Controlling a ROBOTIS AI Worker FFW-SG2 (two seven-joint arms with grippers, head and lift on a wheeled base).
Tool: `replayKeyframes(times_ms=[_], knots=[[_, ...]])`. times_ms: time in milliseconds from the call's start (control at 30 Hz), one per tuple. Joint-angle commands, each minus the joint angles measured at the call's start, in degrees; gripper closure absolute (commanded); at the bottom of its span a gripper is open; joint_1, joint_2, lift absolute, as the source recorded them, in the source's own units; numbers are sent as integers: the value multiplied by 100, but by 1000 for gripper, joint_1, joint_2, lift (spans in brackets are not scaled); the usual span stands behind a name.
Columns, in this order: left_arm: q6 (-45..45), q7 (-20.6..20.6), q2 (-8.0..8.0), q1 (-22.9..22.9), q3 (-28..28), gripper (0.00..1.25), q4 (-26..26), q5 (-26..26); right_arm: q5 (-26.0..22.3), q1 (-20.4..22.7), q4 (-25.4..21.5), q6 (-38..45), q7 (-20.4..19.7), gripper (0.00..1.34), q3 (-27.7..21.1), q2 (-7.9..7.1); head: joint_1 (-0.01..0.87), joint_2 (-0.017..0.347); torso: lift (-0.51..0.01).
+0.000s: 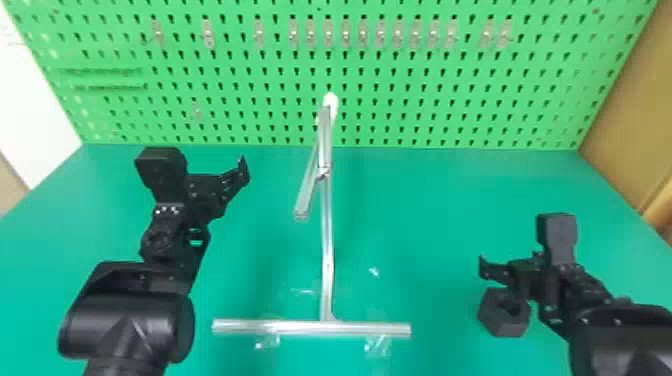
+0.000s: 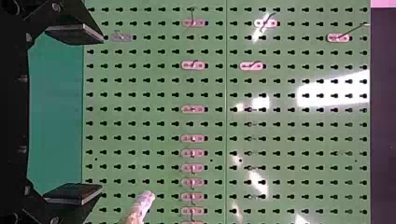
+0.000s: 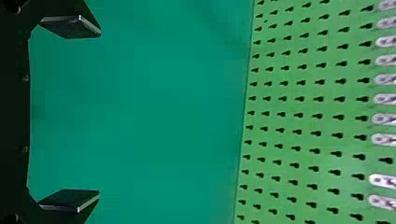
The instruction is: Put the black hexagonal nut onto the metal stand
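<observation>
The left gripper (image 1: 215, 192) is over the table left of the metal stand (image 1: 327, 250). In the left wrist view the left gripper (image 2: 100, 114) is open with nothing between its fingers, and the stand's pale tip (image 2: 144, 203) shows beyond. At the right, the right gripper (image 1: 530, 277) stands above and beside the black hexagonal nut (image 1: 494, 321), which appears just below it. The right wrist view has the right gripper (image 3: 99, 113) open, nothing held. The stand has a long base bar, an upright and a slanting arm; no nut is on it.
A green pegboard (image 1: 400, 100) with a row of metal hooks rises behind the green table (image 1: 425, 215). Clear tape pieces (image 1: 377, 345) lie by the stand's base. A tan panel (image 1: 635, 125) borders the right side.
</observation>
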Motion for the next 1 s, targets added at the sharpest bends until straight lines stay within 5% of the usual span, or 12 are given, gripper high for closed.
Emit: replayKeyframes(times_ms=[0, 967], knots=[[-12, 0, 0, 0, 0, 156, 0, 0, 83, 23, 115, 50, 29, 90, -88, 1, 693, 81, -1], [-3, 0, 0, 26, 9, 156, 0, 0, 347, -12, 475, 674, 346, 99, -290, -148, 693, 81, -1]])
